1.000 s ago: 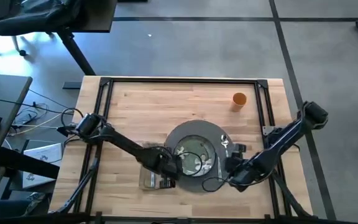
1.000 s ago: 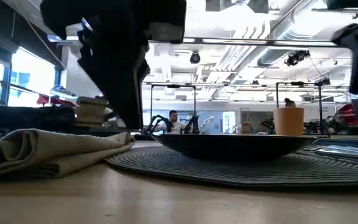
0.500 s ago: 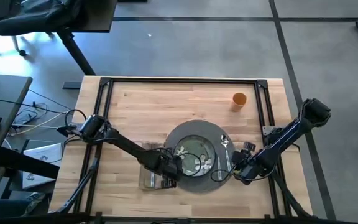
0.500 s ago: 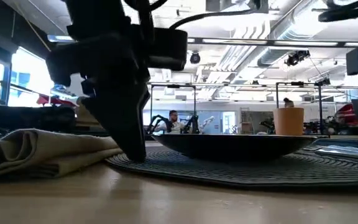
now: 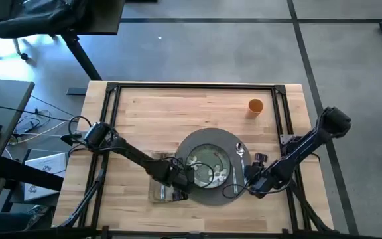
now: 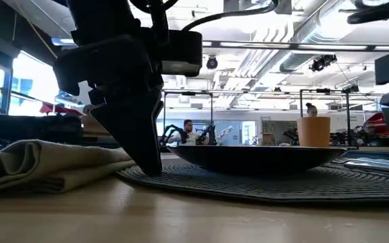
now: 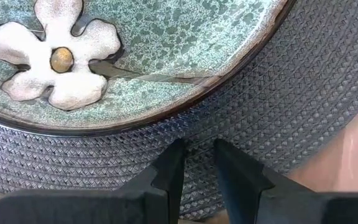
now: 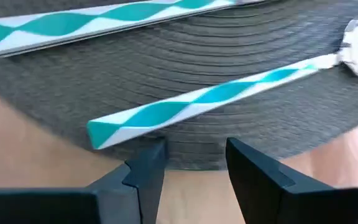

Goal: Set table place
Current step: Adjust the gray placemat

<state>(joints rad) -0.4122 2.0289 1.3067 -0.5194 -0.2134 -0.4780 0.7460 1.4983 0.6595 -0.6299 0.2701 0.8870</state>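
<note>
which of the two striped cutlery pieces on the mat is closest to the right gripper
The spoon, whose teal-and-white handle ends just ahead of the open right gripper at the mat edge. The other striped handle lies farther in on the mat.

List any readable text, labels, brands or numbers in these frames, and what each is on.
None readable.
The plate bears only a flower pattern, no lettering.
The cutlery handles carry teal and white stripes, no print.
The cup shows no label.
Background room fixtures in the low view are too small to read.

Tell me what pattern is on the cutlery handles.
Teal and white diamond-like stripes on the cutlery handles, lying on the grey mat; clearest in the right wrist view.
</note>
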